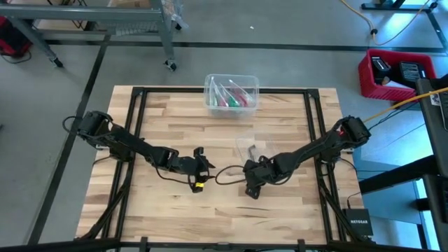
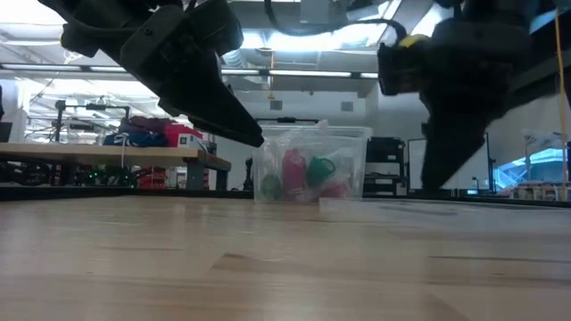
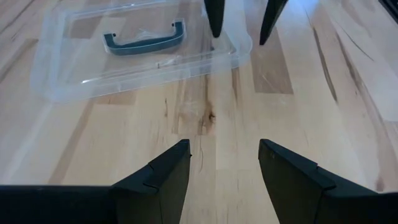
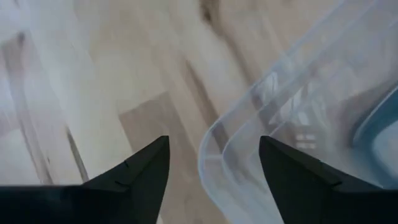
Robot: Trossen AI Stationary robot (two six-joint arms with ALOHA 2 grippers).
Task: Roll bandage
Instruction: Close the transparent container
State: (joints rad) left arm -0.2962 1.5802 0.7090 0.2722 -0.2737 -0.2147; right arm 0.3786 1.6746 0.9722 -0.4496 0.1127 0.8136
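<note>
Pale butcher-block wood makes up the worktop (image 1: pixel 140 210), and both arms hang low over its middle. The left claw (image 3: pixel 224 163) is spread open above bare boards, facing a clear plastic lid (image 3: pixel 134 53) with a teal handle lying flat nearby. The right claw (image 4: pixel 214 163) hovers open right over that lid's edge, holding nothing. I can't make out a bandage; there are hard-looking green things inside the clear tub (image 1: pixel 232 93) at the far side of the worktop, among pink-red items, well apart from both claws. To my eye the job now is the clear lid: bring the right claw in and close it on the lid's edge.
</note>
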